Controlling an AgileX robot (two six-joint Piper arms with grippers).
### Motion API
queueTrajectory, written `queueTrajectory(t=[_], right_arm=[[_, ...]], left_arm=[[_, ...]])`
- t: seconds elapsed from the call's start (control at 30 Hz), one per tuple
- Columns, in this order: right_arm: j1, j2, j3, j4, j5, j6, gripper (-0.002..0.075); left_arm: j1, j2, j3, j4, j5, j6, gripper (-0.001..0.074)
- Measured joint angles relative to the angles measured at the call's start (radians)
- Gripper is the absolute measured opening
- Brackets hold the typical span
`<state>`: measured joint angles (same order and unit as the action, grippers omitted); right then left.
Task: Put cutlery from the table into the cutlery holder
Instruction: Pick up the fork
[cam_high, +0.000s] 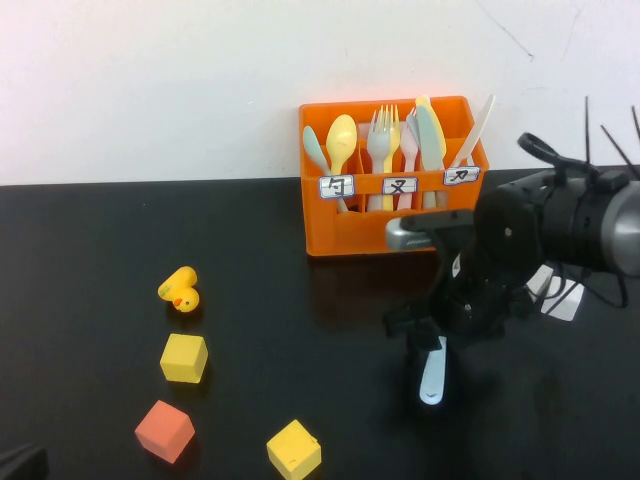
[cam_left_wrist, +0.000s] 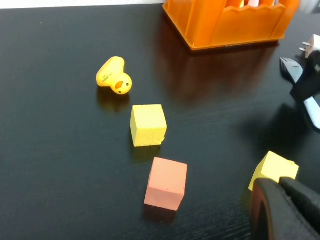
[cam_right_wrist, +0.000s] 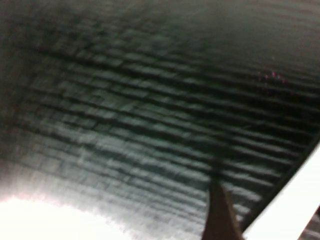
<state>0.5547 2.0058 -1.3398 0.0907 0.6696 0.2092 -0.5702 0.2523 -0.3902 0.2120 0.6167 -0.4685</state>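
Observation:
The orange cutlery holder (cam_high: 390, 215) stands at the back of the black table (cam_high: 90, 250), with several spoons, forks and knives upright in its three labelled compartments. One pale blue piece of cutlery (cam_high: 432, 372) lies on the table in front of it. Its rounded handle end and its tined head show, so I can tell that it is a fork. My right gripper (cam_high: 424, 338) is down at the table over its far end. The piece also shows in the left wrist view (cam_left_wrist: 313, 109) and as a pale strip in the right wrist view (cam_right_wrist: 292, 197). My left gripper (cam_left_wrist: 280, 187) is shut and empty, raised at the front left.
A yellow toy duck (cam_high: 180, 290), two yellow cubes (cam_high: 184, 357) (cam_high: 294, 449) and a red cube (cam_high: 164, 431) lie on the left half of the table. A white charger block (cam_high: 558, 295) with its cord lies behind the right arm.

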Motion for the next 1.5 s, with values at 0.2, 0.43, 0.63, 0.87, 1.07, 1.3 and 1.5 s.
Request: queueTrajectory(t=[0.2, 0.43, 0.63, 0.87, 1.07, 1.3, 1.5], right_arm=[[0.029, 0.004, -0.009, -0.056, 0.055, -0.1, 0.0377], [0.04, 0.004, -0.012, -0.153, 0.182, -0.11, 0.0372], [0.04, 0.004, -0.012, -0.154, 0.159, -0.099, 0.0372], [0.039, 0.006, -0.012, -0.154, 0.147, -0.092, 0.0372], [0.022, 0.008, -0.018, -0.137, 0.137, -0.077, 0.0372], [0.02, 0.021, -0.028, -0.137, 0.151, -0.095, 0.0356], [0.016, 0.023, -0.029, -0.128, 0.156, -0.191, 0.0167]], left_arm=[[0.0, 0.0, 0.0, 0.0, -0.009, 0.0, -0.0001], [0.0, 0.0, 0.0, 0.0, -0.013, 0.0, -0.0001], [0.0, 0.0, 0.0, 0.0, -0.013, 0.0, -0.0001], [0.0, 0.0, 0.0, 0.0, -0.013, -0.001, -0.0001], [0.0, 0.0, 0.0, 0.0, -0.013, -0.001, -0.0001], [0.0, 0.0, 0.0, 0.0, -0.018, -0.001, -0.0001], [0.0, 0.0, 0.0, 0.001, -0.028, -0.001, -0.0001]])
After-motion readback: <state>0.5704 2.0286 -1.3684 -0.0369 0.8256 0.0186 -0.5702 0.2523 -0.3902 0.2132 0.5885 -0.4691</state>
